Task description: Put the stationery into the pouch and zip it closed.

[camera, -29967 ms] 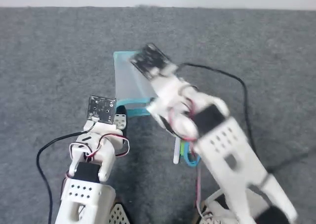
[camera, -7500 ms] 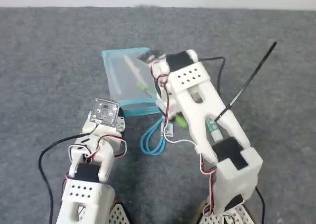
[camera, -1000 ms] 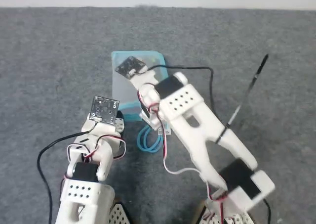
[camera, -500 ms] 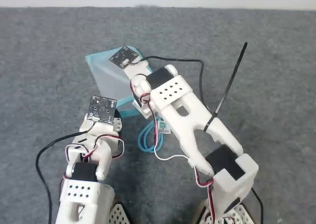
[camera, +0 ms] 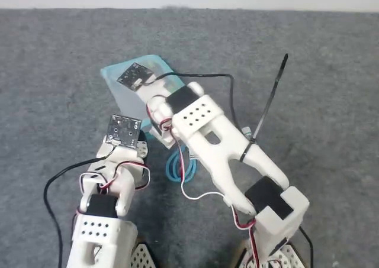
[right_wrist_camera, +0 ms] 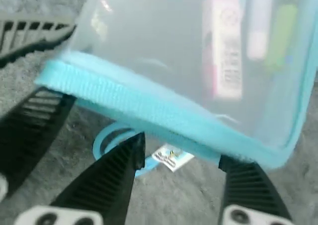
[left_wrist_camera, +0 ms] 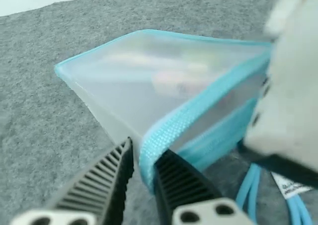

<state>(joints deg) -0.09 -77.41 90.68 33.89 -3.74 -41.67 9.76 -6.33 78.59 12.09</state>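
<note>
Translucent blue-trimmed pouch [left_wrist_camera: 164,81], stationery [right_wrist_camera: 228,51] inside | your left claw [left_wrist_camera: 144,170] pinches its zip edge [left_wrist_camera: 171,128] | your right claw [right_wrist_camera: 181,150] spread wide astride that edge

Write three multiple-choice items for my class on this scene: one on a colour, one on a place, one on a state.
1. What colour is the trim of the pouch? A) light blue B) red C) yellow
2. Where does the blue cable lie? A) inside the pouch B) draped over an arm C) on the grey surface near the pouch
3. How is the left tool? A) wide open B) shut on the pouch's edge C) holding a pen

Key: A, the zip edge is light blue; C, the cable rests outside the pouch; B, its fingers pinch the trim.
</note>
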